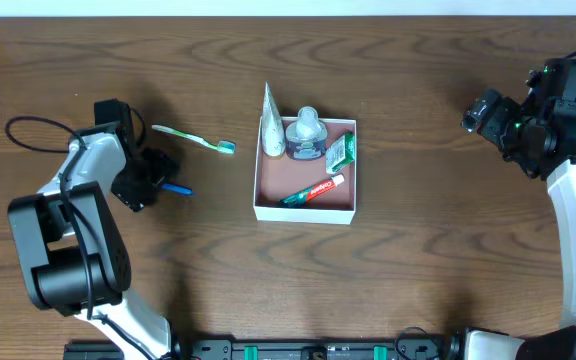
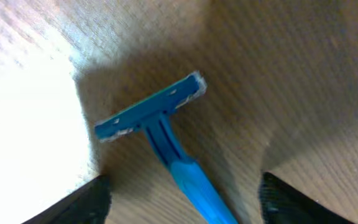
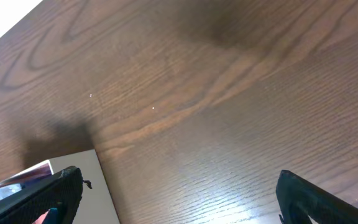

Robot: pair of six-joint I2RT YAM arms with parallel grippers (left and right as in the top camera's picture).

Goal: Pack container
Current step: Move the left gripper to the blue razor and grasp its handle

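Overhead, the container (image 1: 304,213) sat near the middle of the wooden table (image 1: 418,260). Inside it were a white tube (image 1: 271,128) at the left wall, a grey-capped bottle (image 1: 307,130) beside that, a green packet (image 1: 340,150) at the right wall and a red-and-white toothpaste tube (image 1: 315,190) lying slantwise on the pink floor. A green-and-white toothbrush (image 1: 193,138) lay on the wood to the left, apart from the box. Further left, the left gripper (image 1: 158,178) was low over a blue razor (image 1: 177,187); the right gripper (image 1: 486,113) was far to the right, well apart from the container

From the left wrist, the razor's head lay on the wood and its handle ran down between the two dark fingers (image 2: 87,202), which stood released with a gap on each side, touching nothing

From the right wrist, the fingers (image 3: 48,199) were spread wide over bare wood with nothing between them, and a white corner of the container showed at lower left
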